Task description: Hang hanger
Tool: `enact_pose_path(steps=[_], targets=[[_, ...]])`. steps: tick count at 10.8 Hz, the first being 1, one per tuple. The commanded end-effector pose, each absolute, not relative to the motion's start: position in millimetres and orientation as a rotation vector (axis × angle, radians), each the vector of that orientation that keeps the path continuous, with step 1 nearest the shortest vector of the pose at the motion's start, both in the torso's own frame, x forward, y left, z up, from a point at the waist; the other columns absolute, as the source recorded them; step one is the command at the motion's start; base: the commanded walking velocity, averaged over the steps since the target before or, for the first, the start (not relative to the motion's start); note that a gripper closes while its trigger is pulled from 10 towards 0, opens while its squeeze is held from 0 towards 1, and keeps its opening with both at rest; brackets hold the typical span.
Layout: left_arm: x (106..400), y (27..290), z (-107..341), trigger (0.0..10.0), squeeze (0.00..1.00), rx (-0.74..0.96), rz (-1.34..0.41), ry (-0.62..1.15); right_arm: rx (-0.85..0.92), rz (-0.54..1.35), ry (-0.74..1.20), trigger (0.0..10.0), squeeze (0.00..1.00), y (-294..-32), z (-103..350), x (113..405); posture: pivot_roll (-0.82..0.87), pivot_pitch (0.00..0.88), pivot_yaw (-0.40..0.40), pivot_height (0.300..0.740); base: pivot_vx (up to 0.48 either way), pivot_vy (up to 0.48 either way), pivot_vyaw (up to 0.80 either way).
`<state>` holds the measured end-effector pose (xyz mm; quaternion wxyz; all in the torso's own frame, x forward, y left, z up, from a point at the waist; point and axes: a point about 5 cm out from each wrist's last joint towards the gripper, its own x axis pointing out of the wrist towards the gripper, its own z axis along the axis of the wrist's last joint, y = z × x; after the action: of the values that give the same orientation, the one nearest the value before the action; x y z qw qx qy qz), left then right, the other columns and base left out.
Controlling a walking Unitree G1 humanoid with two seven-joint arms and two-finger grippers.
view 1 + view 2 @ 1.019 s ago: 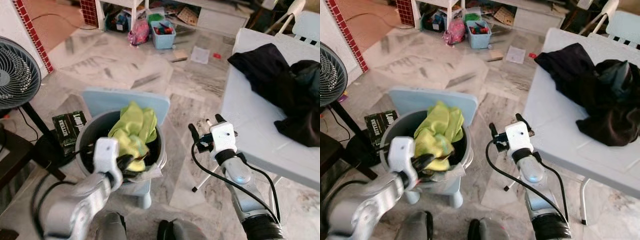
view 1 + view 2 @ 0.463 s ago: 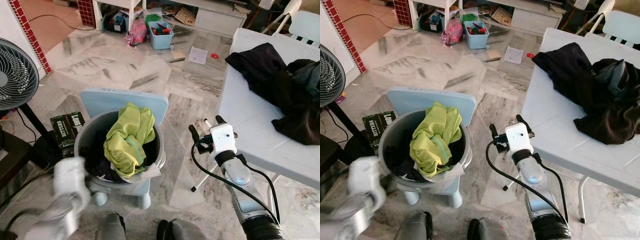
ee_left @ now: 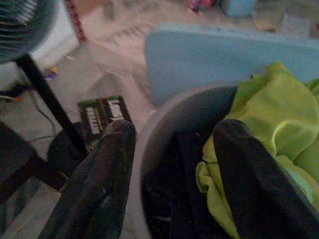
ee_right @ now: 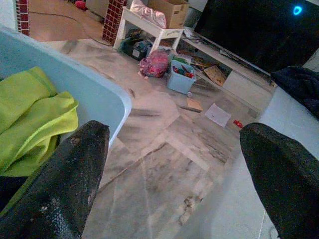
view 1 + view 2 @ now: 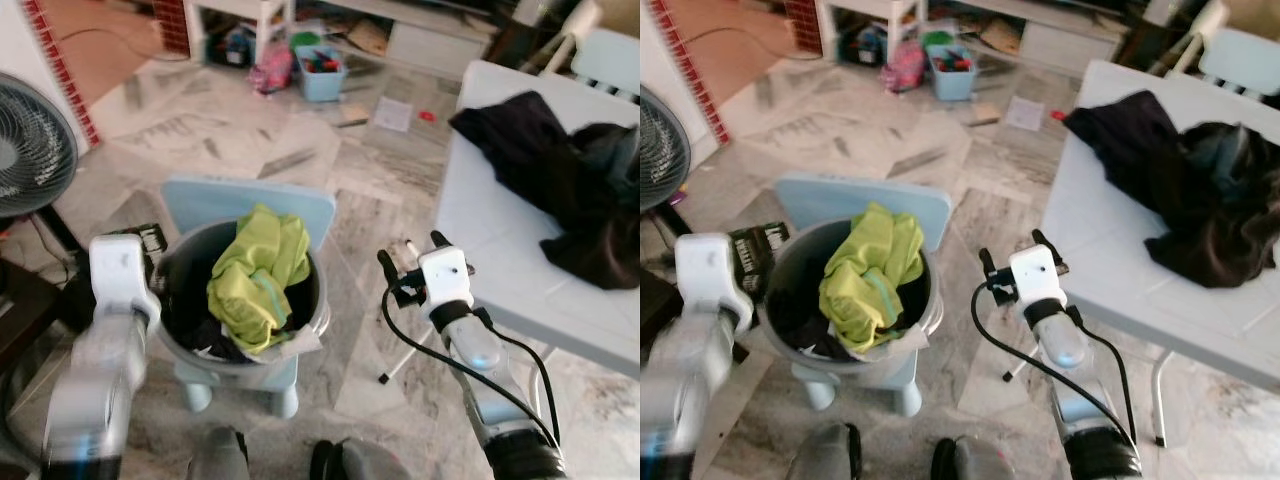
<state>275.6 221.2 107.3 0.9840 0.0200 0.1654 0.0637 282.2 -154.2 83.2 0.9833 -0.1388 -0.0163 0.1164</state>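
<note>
Grey bucket [image 5: 300, 330] rim, left end effector [image 3: 172, 149] (parted) above

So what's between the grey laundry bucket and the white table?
The right gripper hangs over bare marble floor between grey bucket and white table, seen in the left eye view.

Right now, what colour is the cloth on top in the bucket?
Bright yellow-green; the cloth shows best in the left eye view.

A marble-tiled floor [image 5: 250, 150] ran to far white shelving [image 5: 420, 35]; a fan [image 5: 35, 145] stood left, a white table [image 5: 500, 250] right, red-brick trim [image 5: 60, 65] far left.
</note>
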Motion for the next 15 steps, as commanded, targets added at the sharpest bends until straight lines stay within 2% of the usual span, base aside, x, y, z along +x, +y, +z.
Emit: enact_pose_path(steps=[1,3,5,7,8,9,10,12,14,15], targets=[[278.7,214.5,98.0,10.0,1.00,0.039,0.062,0.390,-0.291,0.237,-0.027,10.0,0.00,-155.2,81.9,282.5,0.06,0.112,-0.119,0.740,0.000,0.000,0.00],[309.1,170.1,97.8,10.0,1.00,0.052,-0.205,0.408,-0.295,0.237,-0.033,10.0,0.00,-154.6,83.1,283.4,0.04,0.105,-0.118,0.740,0.000,0.000,0.00],[329.8,150.1,102.1,10.0,1.00,0.022,-0.293,0.399,-0.301,0.237,-0.041,10.0,0.00,-153.1,84.5,283.6,0.03,0.101,-0.113,0.740,0.000,0.000,0.00],[317.2,118.8,94.7,10.0,1.00,-0.046,-0.478,0.481,-0.308,0.238,-0.040,10.0,0.00,-153.3,83.6,282.3,0.03,0.103,-0.108,0.740,0.000,0.000,0.00],[304.8,108.6,86.2,10.0,1.00,-0.107,-0.503,0.526,-0.311,0.239,-0.036,10.0,0.00,-152.4,82.4,282.4,0.03,0.103,-0.108,0.740,0.000,0.000,0.00],[297.2,108.7,76.7,10.0,0.71,-0.153,-0.444,0.558,-0.314,0.242,-0.036,10.0,0.00,-151.0,82.4,282.9,0.03,0.105,-0.107,0.740,0.000,0.000,0.00],[288.3,112.4,65.1,10.0,0.00,-0.154,-0.403,0.585,-0.315,0.245,-0.037,10.0,0.00,-150.6,82.4,283.3,0.03,0.105,-0.107,0.740,0.000,0.000,0.00],[274.6,122.2,40.8,10.0,0.00,-0.218,-0.365,0.702,-0.316,0.253,-0.036,10.0,0.00,-148.4,82.2,285.2,0.04,0.104,-0.114,0.740,0.000,0.000,0.00],[266.5,131.8,30.6,10.0,0.00,-0.201,-0.366,0.770,-0.318,0.249,-0.043,10.0,0.00,-148.4,84.2,286.9,0.04,0.101,-0.110,0.740,0.000,0.000,0.00],[259.7,147.5,28.1,4.2,0.00,-0.181,-0.330,0.789,-0.318,0.247,-0.042,10.0,0.00,-148.4,83.5,286.7,0.04,0.098,-0.103,0.740,0.000,0.000,0.00]])
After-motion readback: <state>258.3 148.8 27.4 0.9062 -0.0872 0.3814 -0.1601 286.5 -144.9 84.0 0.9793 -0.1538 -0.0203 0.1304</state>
